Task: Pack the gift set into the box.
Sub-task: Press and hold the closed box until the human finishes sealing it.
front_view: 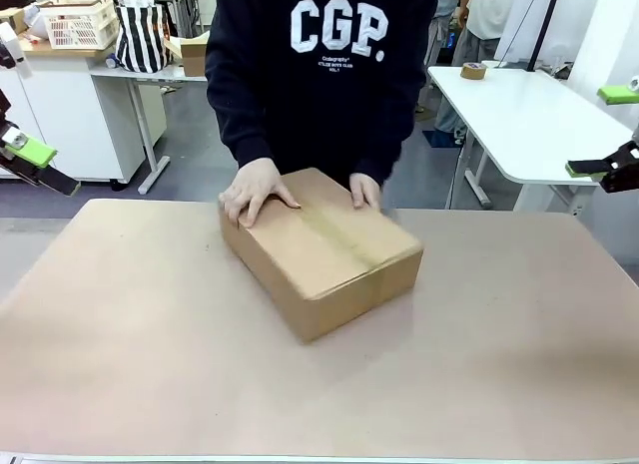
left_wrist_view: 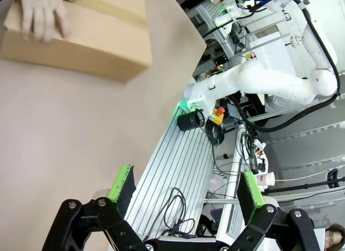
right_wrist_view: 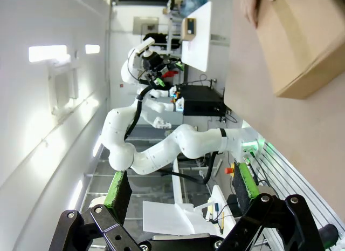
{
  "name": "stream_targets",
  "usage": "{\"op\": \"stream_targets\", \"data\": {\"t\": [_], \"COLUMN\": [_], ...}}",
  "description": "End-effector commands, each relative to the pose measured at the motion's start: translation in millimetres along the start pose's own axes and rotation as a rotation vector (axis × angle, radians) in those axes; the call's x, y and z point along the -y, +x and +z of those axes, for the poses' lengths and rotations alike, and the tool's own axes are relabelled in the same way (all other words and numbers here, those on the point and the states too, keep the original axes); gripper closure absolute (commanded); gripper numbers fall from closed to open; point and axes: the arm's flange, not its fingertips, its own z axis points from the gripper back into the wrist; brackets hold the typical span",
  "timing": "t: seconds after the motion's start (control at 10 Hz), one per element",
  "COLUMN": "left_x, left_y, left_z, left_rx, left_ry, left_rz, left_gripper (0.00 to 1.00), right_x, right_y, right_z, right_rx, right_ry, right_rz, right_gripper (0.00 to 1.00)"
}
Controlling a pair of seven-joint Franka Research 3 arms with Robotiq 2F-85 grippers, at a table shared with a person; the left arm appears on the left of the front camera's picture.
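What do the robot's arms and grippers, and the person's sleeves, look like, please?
The left gripper and right gripper both have black linked fingers with round bolts and bright green pads. The rounded white arms carry black cables, with a green light at the base. The person wears a dark long-sleeved sweatshirt with white lettering.

You'll see the person's dark navy sweatshirt (front_view: 319,85) with white "CGP." lettering. Your left gripper (left_wrist_view: 186,178) has black linked fingers (left_wrist_view: 81,221), bright green pads (left_wrist_view: 122,186) and silver screws; the right gripper (right_wrist_view: 180,178) matches, on a glossy white arm (left_wrist_view: 269,81).
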Motion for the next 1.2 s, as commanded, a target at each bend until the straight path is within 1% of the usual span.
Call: {"op": "stream_targets", "data": {"t": [0.0, 1.1], "left_x": [-0.2, -0.2], "left_y": [-3.7, -3.7], "left_z": [0.2, 0.2], "left_rx": [-0.004, -0.004], "left_ry": [-0.003, -0.003], "left_rz": [-0.006, -0.006], "left_gripper": [0.0, 0.0], "right_x": [-4.5, -4.5], "right_y": [0.2, 0.2], "right_z": [0.5, 0.5], "right_rx": [-0.002, -0.002], "right_ry": [0.004, 0.004], "right_rz": [-0.002, -0.002], "right_gripper": [0.0, 0.0]}}
